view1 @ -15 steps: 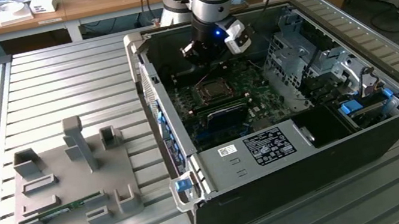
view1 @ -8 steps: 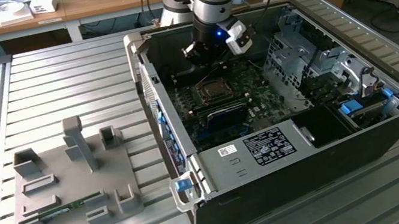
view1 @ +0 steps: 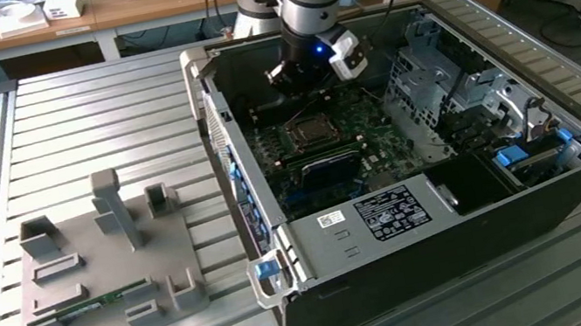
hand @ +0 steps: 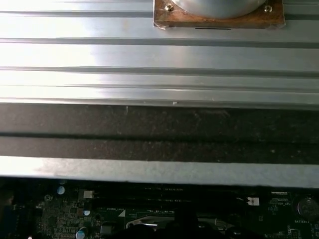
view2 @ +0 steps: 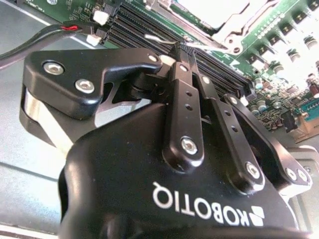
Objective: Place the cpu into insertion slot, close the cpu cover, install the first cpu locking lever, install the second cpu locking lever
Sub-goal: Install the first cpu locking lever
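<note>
An open black computer case [view1: 426, 264] lies on the slatted table, with the green motherboard [view1: 326, 166] inside it. The square insertion slot [view1: 309, 131] sits mid-board. In the second wrist view the cpu [view2: 214, 6] shows as a bright silver top in the socket, with the cpu cover [view2: 230, 29] as a metal frame around it. My gripper [view1: 293, 81] hangs over the board's far end, a little short of the socket. Its fingers [view2: 185, 74] meet at the tips, shut, with nothing seen between them. A thin silver lever rod [view2: 158, 39] lies just beyond the tips [view2: 174, 52].
Long black memory slots [view2: 144, 27] run beneath my fingers. Drive cages [view1: 456, 91] and a labelled metal box [view1: 382, 214] crowd the case at the exterior view's right. A grey fixture plate [view1: 108, 273] holding a memory stick [view1: 90, 305] sits at the left.
</note>
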You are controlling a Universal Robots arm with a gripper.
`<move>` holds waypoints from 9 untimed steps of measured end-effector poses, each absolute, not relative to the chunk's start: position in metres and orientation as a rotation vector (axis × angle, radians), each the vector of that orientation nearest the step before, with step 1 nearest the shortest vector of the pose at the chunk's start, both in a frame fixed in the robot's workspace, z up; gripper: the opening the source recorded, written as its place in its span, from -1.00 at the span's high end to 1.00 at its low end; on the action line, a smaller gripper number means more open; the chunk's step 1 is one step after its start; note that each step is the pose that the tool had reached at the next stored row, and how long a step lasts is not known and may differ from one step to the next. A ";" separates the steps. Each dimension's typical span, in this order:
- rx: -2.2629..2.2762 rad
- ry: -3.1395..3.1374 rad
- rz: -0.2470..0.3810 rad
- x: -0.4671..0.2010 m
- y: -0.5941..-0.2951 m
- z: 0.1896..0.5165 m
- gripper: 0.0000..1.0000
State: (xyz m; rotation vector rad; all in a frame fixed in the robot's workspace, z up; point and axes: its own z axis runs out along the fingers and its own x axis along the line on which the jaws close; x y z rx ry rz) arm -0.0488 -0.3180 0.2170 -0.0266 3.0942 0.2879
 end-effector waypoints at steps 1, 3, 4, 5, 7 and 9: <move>-0.027 3.094 0.288 -0.049 -0.318 0.216 0.80; -0.027 3.094 0.288 -0.049 -0.318 0.215 0.80; -0.027 3.094 0.288 -0.048 -0.318 0.215 0.80; -0.027 3.094 0.288 -0.048 -0.318 0.214 0.80; -0.026 3.094 0.288 -0.047 -0.318 0.214 0.80; -0.026 3.094 0.288 -0.046 -0.318 0.213 0.80</move>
